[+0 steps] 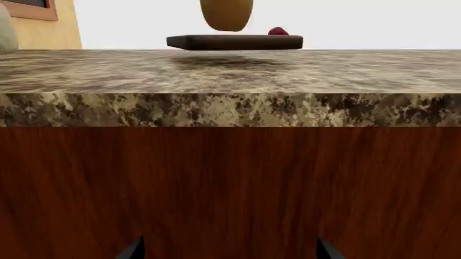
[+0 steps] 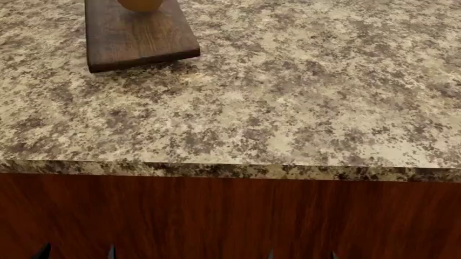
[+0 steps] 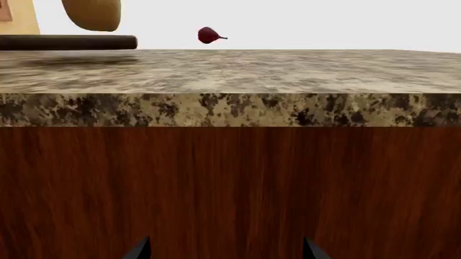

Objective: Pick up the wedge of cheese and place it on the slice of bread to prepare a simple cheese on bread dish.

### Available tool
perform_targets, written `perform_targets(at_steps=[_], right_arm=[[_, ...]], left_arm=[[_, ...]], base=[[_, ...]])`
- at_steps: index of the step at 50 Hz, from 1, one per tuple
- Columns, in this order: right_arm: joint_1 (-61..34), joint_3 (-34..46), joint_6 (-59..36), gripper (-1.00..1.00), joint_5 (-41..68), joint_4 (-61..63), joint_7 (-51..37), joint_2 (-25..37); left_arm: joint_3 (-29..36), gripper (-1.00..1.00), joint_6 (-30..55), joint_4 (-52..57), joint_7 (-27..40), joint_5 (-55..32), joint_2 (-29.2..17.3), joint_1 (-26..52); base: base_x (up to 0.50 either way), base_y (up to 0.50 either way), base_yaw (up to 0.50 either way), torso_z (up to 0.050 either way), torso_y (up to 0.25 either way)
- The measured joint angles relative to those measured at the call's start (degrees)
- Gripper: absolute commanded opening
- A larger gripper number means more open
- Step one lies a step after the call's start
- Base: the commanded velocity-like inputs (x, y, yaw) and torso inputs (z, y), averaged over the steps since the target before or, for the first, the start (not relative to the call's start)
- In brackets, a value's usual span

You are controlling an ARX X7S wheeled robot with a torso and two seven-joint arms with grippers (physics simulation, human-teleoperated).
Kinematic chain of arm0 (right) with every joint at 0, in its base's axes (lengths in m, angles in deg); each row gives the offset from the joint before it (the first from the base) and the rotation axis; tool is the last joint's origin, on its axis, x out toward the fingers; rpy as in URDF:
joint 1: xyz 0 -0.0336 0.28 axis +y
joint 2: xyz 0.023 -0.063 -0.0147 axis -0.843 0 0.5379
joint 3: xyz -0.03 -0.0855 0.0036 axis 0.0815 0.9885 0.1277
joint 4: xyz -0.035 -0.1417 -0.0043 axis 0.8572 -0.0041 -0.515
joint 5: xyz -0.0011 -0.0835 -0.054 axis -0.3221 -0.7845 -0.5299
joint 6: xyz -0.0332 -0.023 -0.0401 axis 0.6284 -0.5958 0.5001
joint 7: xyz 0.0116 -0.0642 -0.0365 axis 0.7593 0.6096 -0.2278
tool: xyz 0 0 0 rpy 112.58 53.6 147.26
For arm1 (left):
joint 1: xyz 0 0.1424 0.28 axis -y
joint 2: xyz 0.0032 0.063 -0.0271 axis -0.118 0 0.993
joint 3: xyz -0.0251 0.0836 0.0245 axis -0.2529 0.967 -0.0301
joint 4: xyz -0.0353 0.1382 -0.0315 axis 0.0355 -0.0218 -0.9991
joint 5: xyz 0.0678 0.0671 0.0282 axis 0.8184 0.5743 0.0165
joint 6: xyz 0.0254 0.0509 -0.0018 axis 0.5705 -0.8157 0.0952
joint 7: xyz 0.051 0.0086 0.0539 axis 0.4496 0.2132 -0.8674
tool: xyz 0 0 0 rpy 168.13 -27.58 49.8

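Bread (image 2: pixel 140 4) is showing as a rounded golden-tan loaf, sitting on the dark wooden board (image 2: pixel 137 35) near the far left corner of the countertop (image 2: pixel 288 102). In my head view only its lower curve is peeking in at the frame's edge; in the left wrist view the loaf (image 1: pixel 226 14) is standing on the board (image 1: pixel 234 42) with a smooth tan side, its top cut off. I am not reading any lettering or labels on anything here.

The wedge of cheese is not appearing in any of my views, so I cannot say where it is lying.

A small dark-red fruit (image 3: pixel 208 35) with a short stem is sitting farther back on the counter, just behind the board's far end (image 1: pixel 277 31) from the left wrist camera.

The speckled granite front edge (image 2: pixel 230 171) is running across my head view, with the reddish wood cabinet face (image 2: pixel 230 216) dropping below it. Most of the stone is lying bare from the board toward the right edge.

Both grippers are hanging below counter level, facing the cabinet front — left gripper (image 1: pixel 229 249) and right gripper (image 3: pixel 225 248) are each showing two dark fingertips set well apart, jaws spread and gripping nothing.
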Motion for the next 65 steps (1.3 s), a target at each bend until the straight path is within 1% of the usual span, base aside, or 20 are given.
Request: perform_targets(at_steps=[1,12,18,24,31,37,45,51,54,62,65], right_arm=[[-0.7,-0.1,-0.8,1.00,-0.7,0.7,0.3,0.5],[-0.1,1.6,-2.2,1.00,0.5,2.0,-0.7,1.5],[0.2,2.6,-4.4,1.00,0.9,4.2,-1.4,2.4],[-0.1,3.7,-8.8,1.00,0.8,8.9,-2.1,3.4],[-2.2,4.1,-17.4,1.00,1.4,16.9,-2.3,4.7],[-5.7,4.4,-25.6,1.00,2.3,22.6,-2.0,5.8],[-13.0,4.4,-36.9,1.00,3.3,27.7,-1.9,7.1],[-20.5,4.3,-46.4,1.00,4.0,30.9,-1.7,7.9],[-23.4,3.9,-49.5,1.00,4.4,31.6,-1.6,8.1],[-22.5,3.2,-44.7,1.00,4.8,27.2,-1.6,7.9],[-22.2,3.0,-43.5,1.00,5.0,26.2,-1.6,7.9]], left_arm=[[0.0,1.00,0.8,0.7,0.8,-0.8,-0.7,0.7],[2.5,1.00,-0.2,2.3,1.7,0.5,-1.5,-0.8],[3.9,1.00,-0.1,4.7,2.1,0.3,-2.4,-1.9],[4.9,1.00,3.3,10.1,2.3,0.1,-3.4,-2.4],[5.5,1.00,11.5,18.0,2.7,0.1,-4.5,-0.1],[5.5,1.00,19.6,22.6,3.2,0.0,-5.1,4.5],[6.3,1.00,32.9,28.9,3.5,0.8,-6.4,14.1],[7.4,1.00,44.3,33.1,2.9,1.4,-7.3,23.5],[7.7,1.00,47.8,34.0,2.6,1.5,-7.6,26.8],[8.4,1.00,42.8,30.9,3.6,1.9,-8.7,23.8],[8.7,1.00,41.6,30.0,3.9,2.1,-9.1,23.1]], base=[[0.00,0.00,0.00,0.000,0.000],[0.00,0.00,0.00,0.002,0.000],[0.00,0.00,0.00,0.045,0.000],[0.00,0.00,0.00,0.050,0.000],[0.00,0.00,0.00,0.050,0.000],[0.00,0.00,0.00,0.050,0.000],[0.00,0.00,0.00,0.050,0.000],[0.00,0.00,0.00,0.050,0.000],[0.00,0.00,0.00,0.050,0.000],[0.00,0.00,0.00,0.050,0.000],[0.00,0.00,0.00,0.002,0.000]])
